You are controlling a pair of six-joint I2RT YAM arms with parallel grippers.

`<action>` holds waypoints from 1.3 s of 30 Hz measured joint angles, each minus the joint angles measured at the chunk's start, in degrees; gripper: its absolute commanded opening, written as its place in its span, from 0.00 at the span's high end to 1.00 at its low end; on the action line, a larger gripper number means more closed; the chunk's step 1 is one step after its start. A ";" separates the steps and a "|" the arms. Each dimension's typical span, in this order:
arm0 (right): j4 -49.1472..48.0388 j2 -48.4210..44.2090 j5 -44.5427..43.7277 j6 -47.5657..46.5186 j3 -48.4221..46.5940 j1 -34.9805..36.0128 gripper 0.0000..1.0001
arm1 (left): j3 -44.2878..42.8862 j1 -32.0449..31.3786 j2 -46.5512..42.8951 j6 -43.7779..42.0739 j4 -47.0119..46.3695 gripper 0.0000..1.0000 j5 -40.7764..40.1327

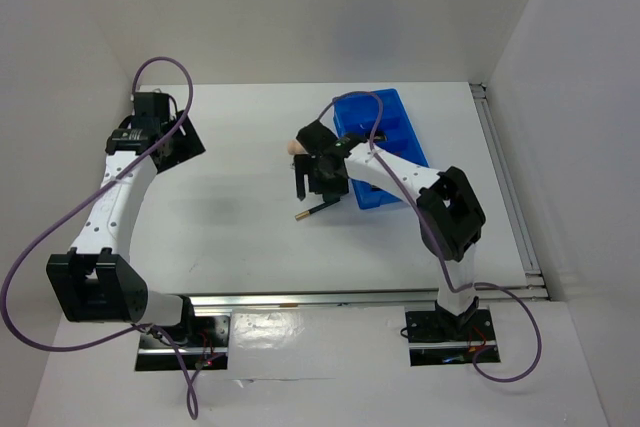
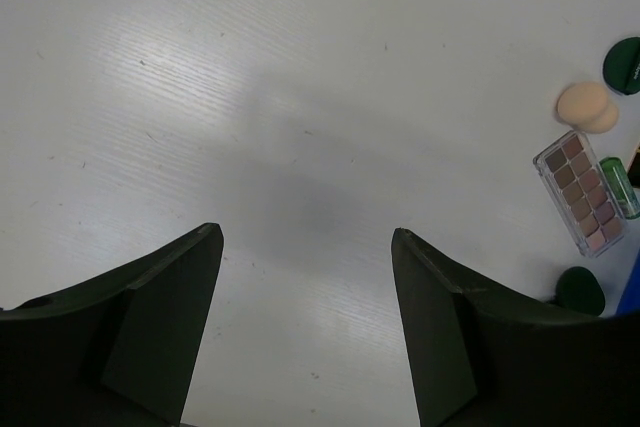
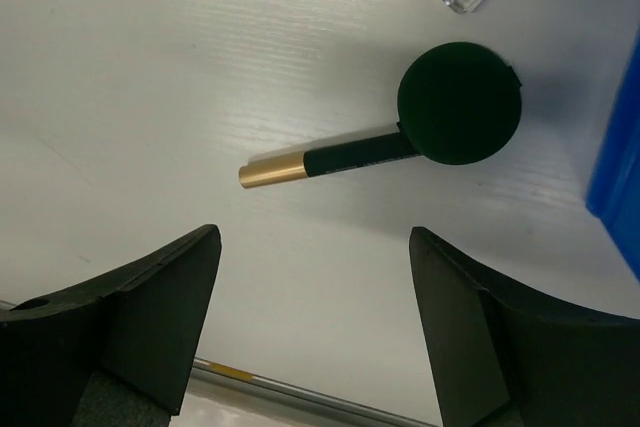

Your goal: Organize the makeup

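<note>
A black-and-gold lipstick tube (image 3: 330,160) lies on the white table, its dark end touching a dark green round compact (image 3: 460,102). The tube also shows in the top view (image 1: 315,210). My right gripper (image 3: 313,237) is open and empty, hovering just beyond the tube; in the top view it (image 1: 308,179) is left of the blue tray (image 1: 395,112). The left wrist view shows a peach sponge (image 2: 585,107), a brownish palette (image 2: 582,192) and two dark green compacts (image 2: 625,65) (image 2: 580,290). My left gripper (image 2: 305,233) is open and empty over bare table, far left (image 1: 183,140).
The blue tray's edge shows at the right of the right wrist view (image 3: 620,177). A green-capped item (image 2: 620,187) lies beside the palette. A metal rail (image 1: 370,297) runs along the table's near edge. White walls enclose the table.
</note>
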State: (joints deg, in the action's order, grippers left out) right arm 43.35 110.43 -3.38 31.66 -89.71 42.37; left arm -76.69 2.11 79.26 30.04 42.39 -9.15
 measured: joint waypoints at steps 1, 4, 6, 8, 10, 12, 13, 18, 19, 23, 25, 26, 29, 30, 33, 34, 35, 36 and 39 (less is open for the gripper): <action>-0.02 0.61 0.17 2.01 0.00 0.02 0.20 | 0.11 0.00 -0.04 0.00 0.00 0.18 0.00; -0.33 2.75 0.57 6.51 -0.02 0.04 0.26 | 0.20 0.00 -0.04 -0.04 0.00 0.18 0.00; -0.55 4.31 0.63 8.79 -0.02 0.02 0.26 | 0.28 0.00 -0.20 -0.09 -0.04 0.18 0.00; -0.61 5.14 0.59 10.49 -0.02 0.02 0.26 | 0.98 0.00 -0.63 -0.11 -0.44 0.18 0.02; -0.79 5.25 0.57 11.93 -0.02 0.02 0.29 | 1.51 0.00 -0.90 -0.11 -0.44 0.18 0.04; -1.03 5.25 0.44 12.96 -0.07 0.02 0.29 | 1.92 0.00 -1.03 -0.11 -0.42 0.18 0.04; -1.05 5.38 0.31 13.57 -0.20 0.02 0.29 | 2.08 0.00 -1.05 -0.11 -0.44 0.18 0.04; -0.35 8.90 0.00 15.26 -3.50 -0.52 0.29 | 2.45 0.00 -1.16 -0.17 -0.42 0.18 0.04; -0.11 10.01 -0.02 15.50 -4.42 -0.61 0.29 | 2.47 0.00 -1.16 -0.20 -0.46 0.18 0.04; 0.81 12.44 0.15 16.26 -5.51 -0.79 0.30 | 2.47 0.00 -1.18 -0.31 -0.44 0.18 -0.02; 1.18 12.81 0.15 16.70 -5.51 -0.79 0.30 | 2.47 0.00 -1.18 -0.33 -0.46 0.18 -0.02; 1.29 12.81 0.17 16.81 -5.51 -0.79 0.30 | 2.47 0.00 -1.18 -0.31 -0.44 0.18 -0.02; 1.36 12.83 0.17 16.98 -5.51 -0.79 0.30 | 2.47 0.00 -1.18 -0.33 -0.48 0.18 -0.02; 1.33 12.83 0.13 17.03 -5.49 -0.79 0.30 | 2.54 0.00 -1.18 -0.33 -0.50 0.18 -0.02; 1.29 12.83 -0.22 16.98 -5.49 -0.79 0.30 | 2.80 0.00 -1.18 -0.33 -0.59 0.18 -0.02; 1.29 12.90 -0.35 16.98 -5.49 -0.79 0.30 | 2.86 0.00 -1.18 -0.33 -0.59 0.18 0.00; 1.25 12.94 -0.48 16.98 -5.49 -0.85 0.30 | 2.89 0.00 -1.18 -0.33 -0.57 0.18 0.00; 1.27 13.03 -0.48 16.98 -5.57 -0.98 0.30 | 2.89 0.00 -1.18 -0.33 -0.61 0.18 0.00; 1.11 14.08 -0.70 17.05 -7.13 -1.11 0.29 | 2.89 0.00 -1.18 -0.33 -0.61 0.18 0.00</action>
State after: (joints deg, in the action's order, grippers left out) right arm 44.47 124.51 -4.08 48.71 -96.84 41.25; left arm -73.80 2.11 78.08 29.71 41.78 -9.15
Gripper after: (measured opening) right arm 0.703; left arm 0.818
